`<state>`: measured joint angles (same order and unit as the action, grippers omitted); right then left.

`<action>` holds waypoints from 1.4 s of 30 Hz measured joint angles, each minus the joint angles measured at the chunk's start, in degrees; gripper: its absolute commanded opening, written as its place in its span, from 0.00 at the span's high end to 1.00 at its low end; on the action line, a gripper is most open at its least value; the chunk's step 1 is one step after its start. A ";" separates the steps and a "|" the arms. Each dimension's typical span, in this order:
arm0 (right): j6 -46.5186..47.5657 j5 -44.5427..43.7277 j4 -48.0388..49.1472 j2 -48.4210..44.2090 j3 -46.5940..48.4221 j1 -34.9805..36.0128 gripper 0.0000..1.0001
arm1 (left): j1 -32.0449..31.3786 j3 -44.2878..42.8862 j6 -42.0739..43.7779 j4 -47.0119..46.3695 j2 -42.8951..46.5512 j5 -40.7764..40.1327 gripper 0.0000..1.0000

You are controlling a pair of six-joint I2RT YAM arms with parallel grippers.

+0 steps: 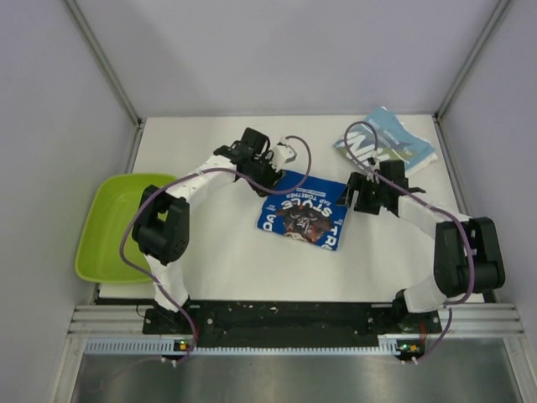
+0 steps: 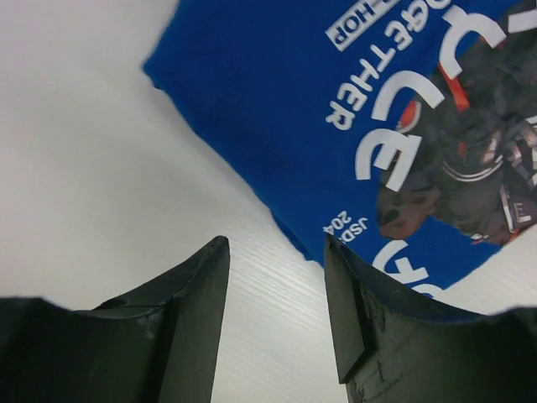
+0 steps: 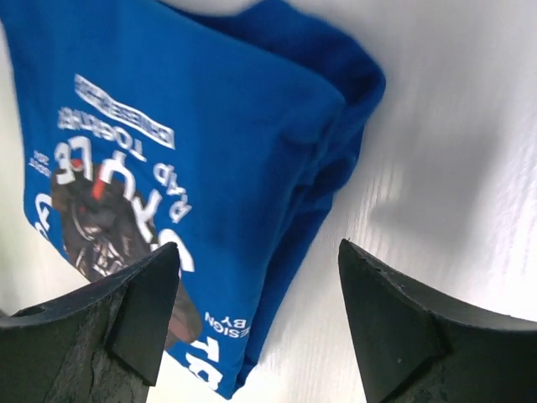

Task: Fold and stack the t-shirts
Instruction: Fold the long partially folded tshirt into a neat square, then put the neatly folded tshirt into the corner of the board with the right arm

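Observation:
The royal blue t-shirt (image 1: 304,210) lies folded into a small rectangle at the table's middle, its white lettering and dark print facing up. It also shows in the left wrist view (image 2: 336,117) and the right wrist view (image 3: 193,143). The teal-blue t-shirt (image 1: 388,143) lies folded at the back right. My left gripper (image 1: 270,172) hovers at the blue shirt's back left corner, open and empty (image 2: 277,252). My right gripper (image 1: 354,197) hovers at the shirt's right edge, open and empty (image 3: 260,269), with the folded edge between its fingers.
A lime-green tub (image 1: 122,225) sits at the table's left edge. A small white piece is fixed to the left gripper. Grey walls and metal frame rails enclose the white table (image 1: 226,260).

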<state>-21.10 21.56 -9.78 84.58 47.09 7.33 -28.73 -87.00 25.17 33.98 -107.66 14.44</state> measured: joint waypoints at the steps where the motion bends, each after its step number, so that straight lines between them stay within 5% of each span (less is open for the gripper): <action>1: -1.18 0.48 0.20 1.09 -0.83 0.02 0.25 | -0.26 1.03 -0.55 0.07 -0.22 0.63 0.47; 8: -9.92 6.80 12.44 11.06 -1.73 -0.02 0.33 | -0.92 2.05 -3.26 0.46 -5.51 2.82 0.48; 20: -16.72 11.50 23.58 19.80 -0.26 -0.28 1.00 | -0.50 2.14 -4.52 -0.02 -9.29 1.60 0.48; 32: -16.96 9.68 21.75 21.68 8.33 0.02 1.00 | 5.75 -1.95 -3.45 1.14 -5.70 -1.95 0.44; 42: -17.73 0.48 13.51 32.37 33.77 0.79 1.00 | 12.09 -5.25 -2.93 1.68 -2.34 -3.63 0.44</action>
<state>-38.83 22.04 3.73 116.95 80.86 8.12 -16.64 -92.25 22.24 35.66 -110.00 10.81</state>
